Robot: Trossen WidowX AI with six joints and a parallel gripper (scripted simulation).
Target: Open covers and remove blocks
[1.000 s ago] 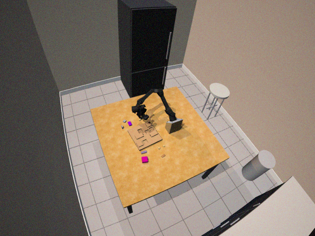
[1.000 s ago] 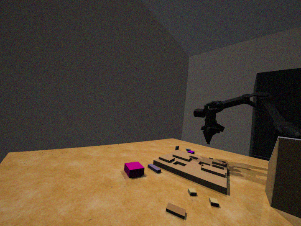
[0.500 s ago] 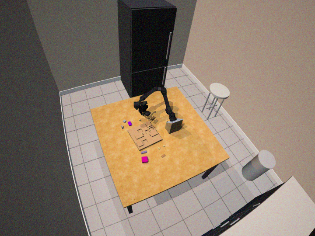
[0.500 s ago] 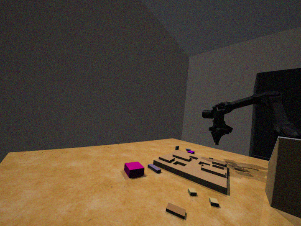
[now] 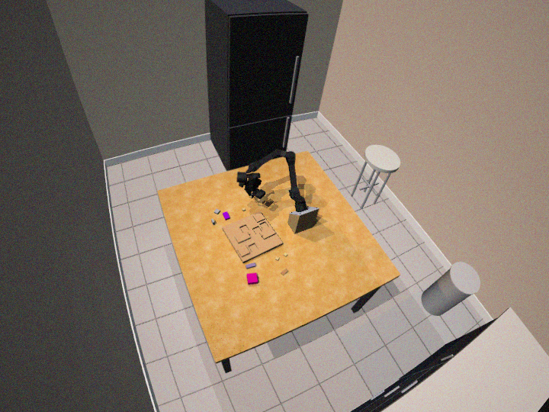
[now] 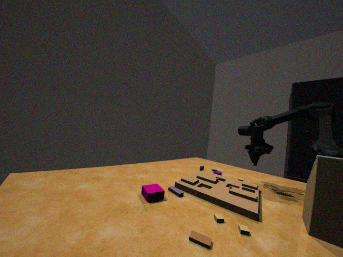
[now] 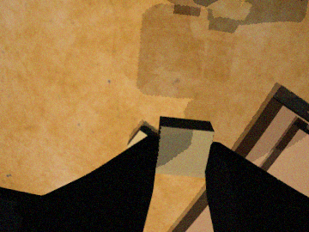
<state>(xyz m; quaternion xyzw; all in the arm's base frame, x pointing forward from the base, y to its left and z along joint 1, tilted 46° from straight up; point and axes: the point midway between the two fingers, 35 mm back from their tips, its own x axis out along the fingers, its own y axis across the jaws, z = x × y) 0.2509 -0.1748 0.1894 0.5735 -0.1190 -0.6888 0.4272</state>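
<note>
Gripper pinching pale block aloft, toward one o'clock off puzzle board from above, presumably for table set-down clear of it.

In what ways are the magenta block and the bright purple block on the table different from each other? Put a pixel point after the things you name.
The magenta block [image 5: 252, 278] [image 6: 153, 188] is larger and thicker; the purple block [image 5: 226, 216] [image 6: 217, 172] is smaller and thinner. The magenta block's top looks nearly square, while the purple block's is oblong. Both rest on the table beside the board.
</note>
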